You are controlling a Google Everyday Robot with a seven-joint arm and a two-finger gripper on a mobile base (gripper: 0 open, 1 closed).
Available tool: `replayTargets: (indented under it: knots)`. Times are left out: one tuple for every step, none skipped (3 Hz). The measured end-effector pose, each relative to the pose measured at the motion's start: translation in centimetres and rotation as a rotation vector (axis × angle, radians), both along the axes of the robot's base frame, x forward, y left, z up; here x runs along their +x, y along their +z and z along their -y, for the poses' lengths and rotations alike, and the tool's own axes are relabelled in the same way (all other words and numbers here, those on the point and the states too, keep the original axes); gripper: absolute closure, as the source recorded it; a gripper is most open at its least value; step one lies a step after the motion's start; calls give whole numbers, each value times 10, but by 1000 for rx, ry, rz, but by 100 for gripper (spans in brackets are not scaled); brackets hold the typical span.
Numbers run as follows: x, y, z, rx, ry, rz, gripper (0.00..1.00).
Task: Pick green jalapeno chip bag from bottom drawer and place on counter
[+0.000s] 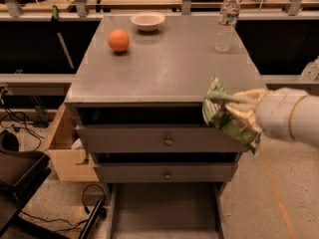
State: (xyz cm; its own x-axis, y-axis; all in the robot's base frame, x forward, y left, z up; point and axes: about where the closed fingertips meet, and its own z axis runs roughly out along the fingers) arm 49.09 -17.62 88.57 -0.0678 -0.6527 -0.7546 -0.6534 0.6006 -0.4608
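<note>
Camera view looks down from the front on a grey cabinet with three drawers. At the far left, on the floor against the cabinet's side, stands an open brown cardboard box [62,153]. On the large flat grey counter [164,73], toward its back left, rests a round orange ball [118,40]. Just behind it and to its right sits a shallow white bowl [147,20], close to the back edge.

Below the counter come two grey drawers, each with a small round knob: the upper knobbed drawer [129,139] and the middle knobbed drawer [129,173], each with a dark gap above its front. Under them the bottom drawer [164,210], a wide shallow grey tray, is pulled out toward the camera with its flat floor in view.

Near the back right of the counter a clear plastic water bottle [227,21] with a white cap stands upright.

At the counter's front right corner, the crinkly green jalapeno chip bag [215,116] hangs in the air, well above the bottom drawer and level with the counter's front edge and the upper drawer. Whether it touches the corner cannot be told. The gripper [230,107] has its pale fingers [234,99] pinched closed on the bag, which sticks out above and below them. A rounded white robot arm [294,116] reaches in from the right edge to the gripper.
</note>
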Motion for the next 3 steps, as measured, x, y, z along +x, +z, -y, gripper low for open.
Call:
replayTargets:
  knots:
    - [41, 43, 11, 48, 33, 32, 100]
    - [53, 79, 13, 51, 39, 92, 100]
    - [54, 78, 11, 51, 43, 90, 100]
